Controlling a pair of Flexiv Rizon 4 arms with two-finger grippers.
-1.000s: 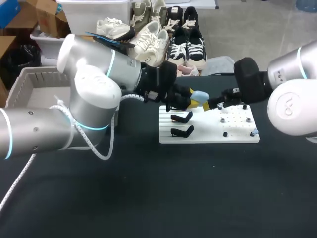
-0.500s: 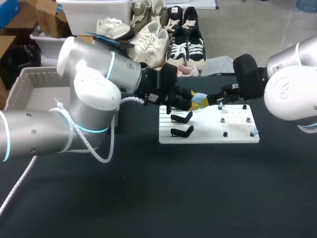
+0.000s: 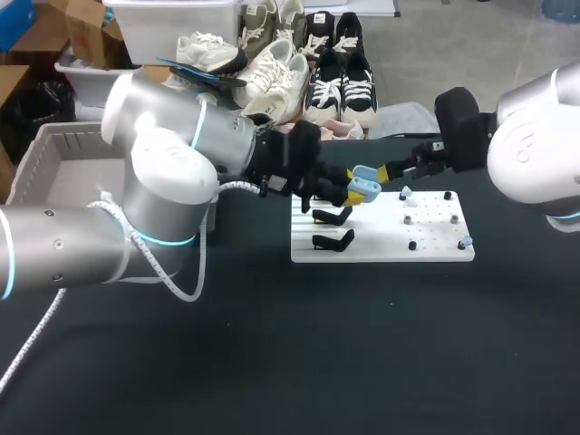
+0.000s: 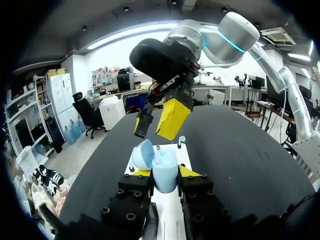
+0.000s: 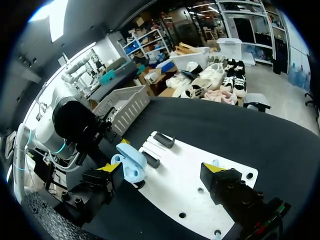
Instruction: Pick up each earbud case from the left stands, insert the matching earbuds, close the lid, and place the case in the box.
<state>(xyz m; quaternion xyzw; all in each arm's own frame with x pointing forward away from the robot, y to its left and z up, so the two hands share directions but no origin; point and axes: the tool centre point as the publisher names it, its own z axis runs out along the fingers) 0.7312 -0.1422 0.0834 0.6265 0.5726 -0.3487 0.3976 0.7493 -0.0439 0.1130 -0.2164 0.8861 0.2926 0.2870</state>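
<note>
A light blue earbud case [image 3: 365, 186], lid open, hangs over the white board's [image 3: 435, 249] left end. My left gripper [image 3: 352, 190] is shut on it. In the left wrist view the case [image 4: 164, 170] sits between the yellow tips and its lid [image 4: 143, 154] tilts to one side. My right gripper [image 3: 388, 171] stands open just right of the case, apart from it. From the left wrist it shows ahead as the right gripper [image 4: 159, 120]. In the right wrist view the case [image 5: 131, 162] is beside one finger of my right gripper [image 5: 160, 169]. A pale blue earbud [image 3: 465, 242] stands on a peg.
Two black stands [image 3: 333, 216] [image 3: 333, 240] sit on the board's left part, and several small pegs [image 3: 412, 245] on its right part. A grey basket [image 3: 36, 149] stands at the table's far left. A white cable [image 3: 36, 331] trails over the black tabletop under my left arm.
My right gripper has shifted a little, still close to the case. The case in my left gripper has stayed at about the same height, and its open lid now shows plainly.
</note>
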